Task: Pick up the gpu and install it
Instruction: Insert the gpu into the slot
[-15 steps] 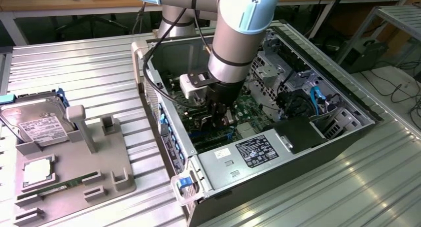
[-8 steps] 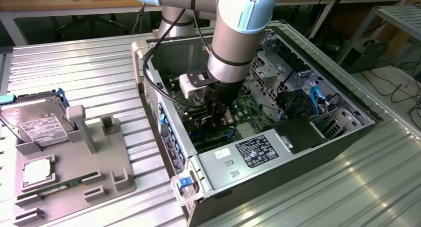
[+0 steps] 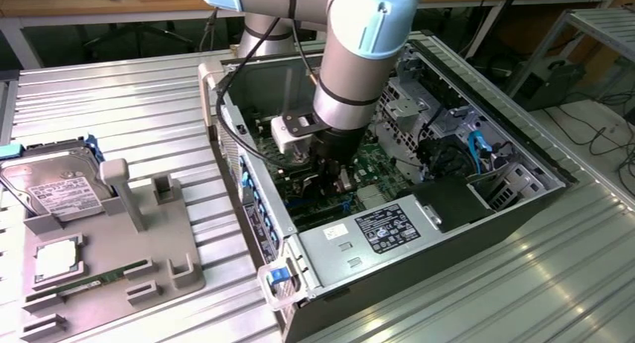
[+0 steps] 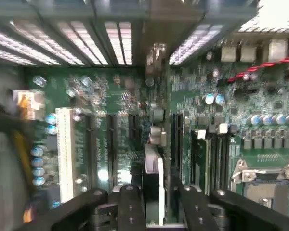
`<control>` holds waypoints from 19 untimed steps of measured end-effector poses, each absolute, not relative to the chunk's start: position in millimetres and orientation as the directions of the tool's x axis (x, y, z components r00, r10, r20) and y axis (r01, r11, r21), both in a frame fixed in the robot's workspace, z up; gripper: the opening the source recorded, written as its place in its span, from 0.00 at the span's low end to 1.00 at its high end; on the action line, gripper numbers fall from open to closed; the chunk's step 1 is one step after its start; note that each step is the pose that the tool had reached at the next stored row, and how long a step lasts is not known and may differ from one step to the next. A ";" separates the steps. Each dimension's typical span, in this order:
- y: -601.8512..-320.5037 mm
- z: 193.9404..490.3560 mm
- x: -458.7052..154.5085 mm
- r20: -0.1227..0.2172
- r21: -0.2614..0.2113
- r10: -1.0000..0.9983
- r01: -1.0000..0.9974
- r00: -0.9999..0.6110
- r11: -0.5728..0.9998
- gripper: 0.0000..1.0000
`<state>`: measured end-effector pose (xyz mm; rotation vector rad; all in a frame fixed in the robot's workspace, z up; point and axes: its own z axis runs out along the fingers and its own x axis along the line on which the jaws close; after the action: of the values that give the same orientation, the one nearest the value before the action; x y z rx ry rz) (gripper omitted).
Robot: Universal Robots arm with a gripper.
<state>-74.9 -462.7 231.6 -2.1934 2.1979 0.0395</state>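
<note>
The computer case [image 3: 397, 231] lies open on the surface [image 3: 149, 105]. At the exterior view's left a parts holder [image 3: 119, 261] carries a hard drive [image 3: 50, 187]. The pincer [image 3: 332, 181] reaches inside the case, over the motherboard [image 4: 111, 110].

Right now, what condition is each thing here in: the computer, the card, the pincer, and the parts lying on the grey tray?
computer case: side open, motherboard exposed.
gpu: standing on edge between the pincer's fingers, over the motherboard slots.
pincer: down inside the case, fingers either side of the gpu.
hard drive: resting on the tray.
RAM stick: lying flat in its tray slot.
</note>
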 end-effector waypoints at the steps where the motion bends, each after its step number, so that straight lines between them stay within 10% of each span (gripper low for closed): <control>1: -462.6 233.7 -74.9 -0.045 -0.009 -0.999 -1.000 -0.002 0.002 0.34; 13: -462.5 285.8 -75.0 -0.038 -0.013 -0.999 -1.000 -0.002 0.002 0.34; 19: -462.6 285.8 -75.0 -0.038 -0.013 -0.999 -1.000 -0.002 0.002 0.14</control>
<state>-75.0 -462.6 285.8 -2.1938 2.1982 0.0270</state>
